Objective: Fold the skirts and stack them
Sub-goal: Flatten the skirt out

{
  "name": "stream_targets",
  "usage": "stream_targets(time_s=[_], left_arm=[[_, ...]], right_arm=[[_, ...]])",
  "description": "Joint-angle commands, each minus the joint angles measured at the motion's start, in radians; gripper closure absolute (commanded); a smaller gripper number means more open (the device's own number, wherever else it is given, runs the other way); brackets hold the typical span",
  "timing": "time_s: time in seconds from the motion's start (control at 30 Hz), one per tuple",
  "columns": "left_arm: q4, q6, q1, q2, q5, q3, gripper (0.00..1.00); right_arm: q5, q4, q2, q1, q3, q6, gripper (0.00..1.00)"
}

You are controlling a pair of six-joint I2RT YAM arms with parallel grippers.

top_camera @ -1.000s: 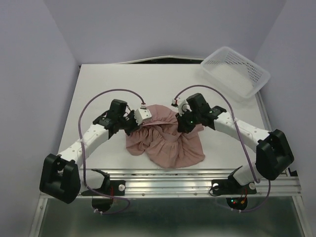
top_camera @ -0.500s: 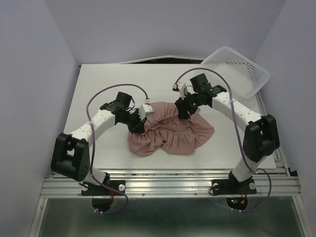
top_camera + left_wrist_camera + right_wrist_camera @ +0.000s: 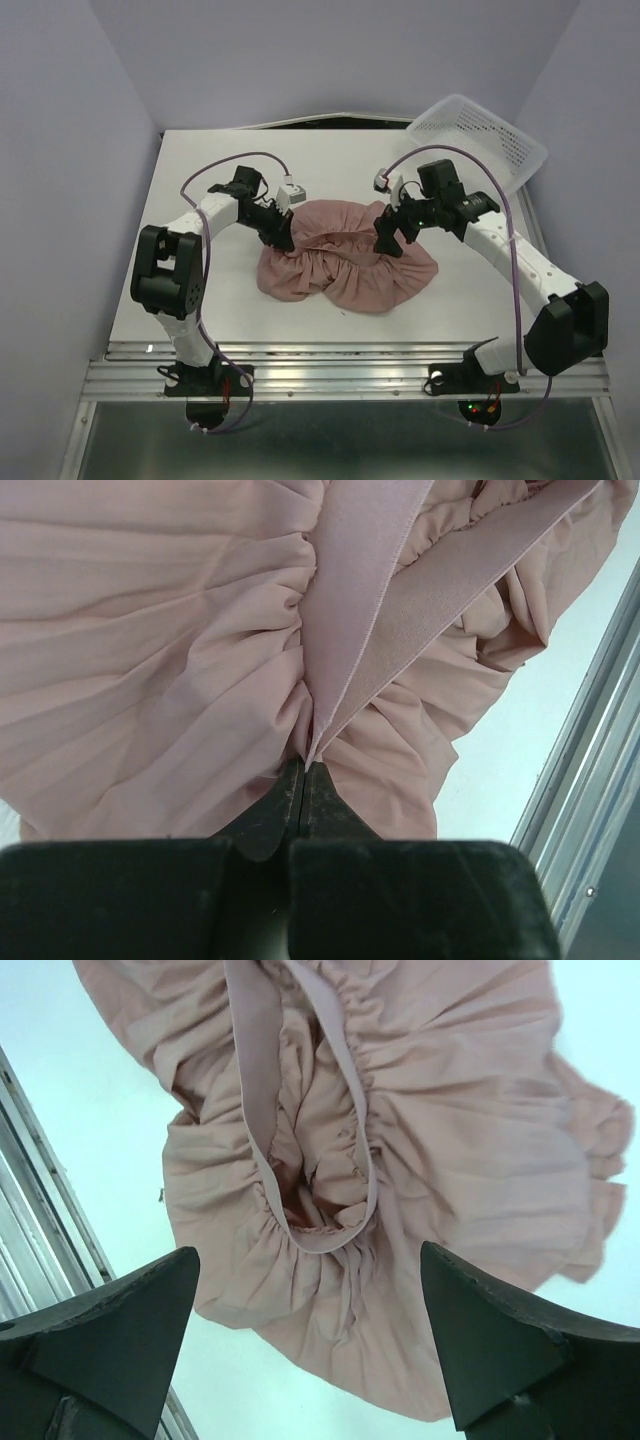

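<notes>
In my left wrist view the skirt runs off the top and left edges. The left end effector blocks the skirt's lower part, and the waistband fabric pinched between its fingers is hidden. In the right wrist view the skirt's top is cut off, and the right end effector is cropped by the bottom edge. From overhead I cannot tell whether the right fingertips touch fabric.

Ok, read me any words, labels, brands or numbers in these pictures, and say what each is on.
There is none to read. The skirt, the white basket, the table, the left gripper and the right gripper show no print, label or number.
</notes>
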Motion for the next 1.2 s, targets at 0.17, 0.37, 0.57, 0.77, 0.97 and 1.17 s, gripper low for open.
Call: stream_targets(time_s=[0.17,0.37,0.57,0.77,0.97,1.17], left_arm=[[-0.059,-0.011,0.000,0.048,0.053,0.080,1.00],[-0.059,-0.008,0.000,0.036,0.030,0.083,0.97],[-0.027,0.041,0.000,-0.071,-0.050,0.069,0.71],[-0.087,0.244,-0.020,-0.191,-0.139,0.094,0.59],[-0.040,0.325,-0.111,-0.268,-0.214,0.050,0.36],[0.167,0.256,-0.183,-0.312,-0.291,-0.082,0.21]], right_arm=[[0.035,0.320,0.033,0.042,-0.220,-0.028,0.04],[0.078,0.432,0.077,0.073,-0.249,-0.042,0.17],[0.078,0.433,0.045,0.084,-0.253,-0.066,0.86],[0.100,0.367,0.019,0.084,-0.173,-0.065,0.99],[0.069,0.292,0.041,0.084,-0.049,-0.045,0.99],[0.087,0.277,0.036,0.084,-0.030,-0.056,0.99]])
